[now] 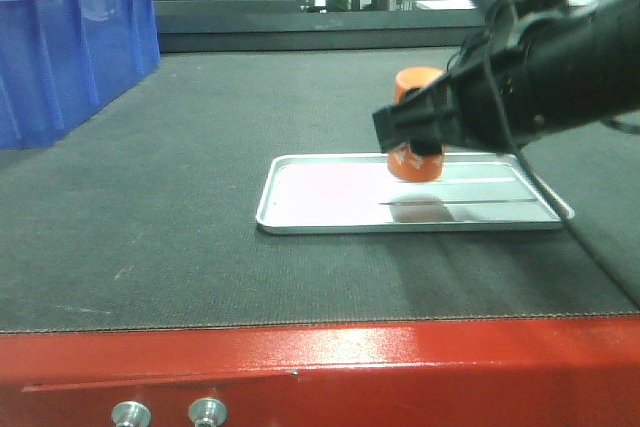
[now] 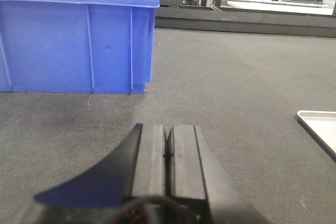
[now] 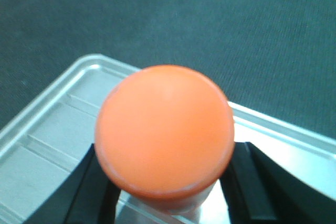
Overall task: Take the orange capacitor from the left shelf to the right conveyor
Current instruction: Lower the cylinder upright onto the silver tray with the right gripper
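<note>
The orange capacitor (image 1: 416,164) hangs upright just above the shallow silver tray (image 1: 320,224), casting a shadow on it. My right gripper (image 1: 412,134) is shut on the capacitor's middle. From the right wrist I look down on the capacitor's round orange top (image 3: 164,129), with black fingers (image 3: 97,190) on either side of the right gripper (image 3: 168,184). The tray lies on the dark belt of the right conveyor (image 1: 150,227). My left gripper (image 2: 168,130) is shut and holds nothing, low over the belt (image 2: 236,72). The left shelf is out of view.
A blue plastic bin (image 1: 60,47) stands on the belt at the far left and fills the upper left of the left wrist view (image 2: 79,40). The red front edge (image 1: 320,367) carries round silver buttons (image 1: 207,412). A tray corner (image 2: 317,119) shows at right.
</note>
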`<state>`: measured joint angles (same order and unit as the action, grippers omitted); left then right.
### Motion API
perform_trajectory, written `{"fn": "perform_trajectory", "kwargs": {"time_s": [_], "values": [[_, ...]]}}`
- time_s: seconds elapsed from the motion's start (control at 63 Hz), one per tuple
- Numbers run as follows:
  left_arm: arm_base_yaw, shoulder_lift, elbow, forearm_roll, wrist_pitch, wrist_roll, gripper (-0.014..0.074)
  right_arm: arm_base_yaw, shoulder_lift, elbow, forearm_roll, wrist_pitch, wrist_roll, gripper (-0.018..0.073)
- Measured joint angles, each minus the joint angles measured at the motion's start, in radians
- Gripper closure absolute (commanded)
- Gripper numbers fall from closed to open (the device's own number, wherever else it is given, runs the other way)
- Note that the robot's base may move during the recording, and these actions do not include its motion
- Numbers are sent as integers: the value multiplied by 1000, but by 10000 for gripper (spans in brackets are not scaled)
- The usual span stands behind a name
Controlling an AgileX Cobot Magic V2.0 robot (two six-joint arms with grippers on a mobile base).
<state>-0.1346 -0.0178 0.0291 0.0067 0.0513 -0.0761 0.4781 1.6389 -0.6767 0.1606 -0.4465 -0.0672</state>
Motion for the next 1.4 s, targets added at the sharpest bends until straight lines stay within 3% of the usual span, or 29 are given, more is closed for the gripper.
{"fn": "perform_trajectory", "kwargs": {"time_s": [0.175,0.238,0.429,0.524,0.984,1.397], "values": [[0,0,0,0,0,0,701,0,34,0,2,-25,0,438],[0,0,0,0,0,0,701,0,36,0,2,-34,0,367],[0,0,0,0,0,0,701,0,36,0,2,-72,0,29],[0,0,0,0,0,0,701,0,36,0,2,-74,0,-60],[0,0,0,0,0,0,701,2,36,0,2,-61,2,-66],[0,0,0,0,0,0,701,2,-75,0,2,84,2,-66]]}}
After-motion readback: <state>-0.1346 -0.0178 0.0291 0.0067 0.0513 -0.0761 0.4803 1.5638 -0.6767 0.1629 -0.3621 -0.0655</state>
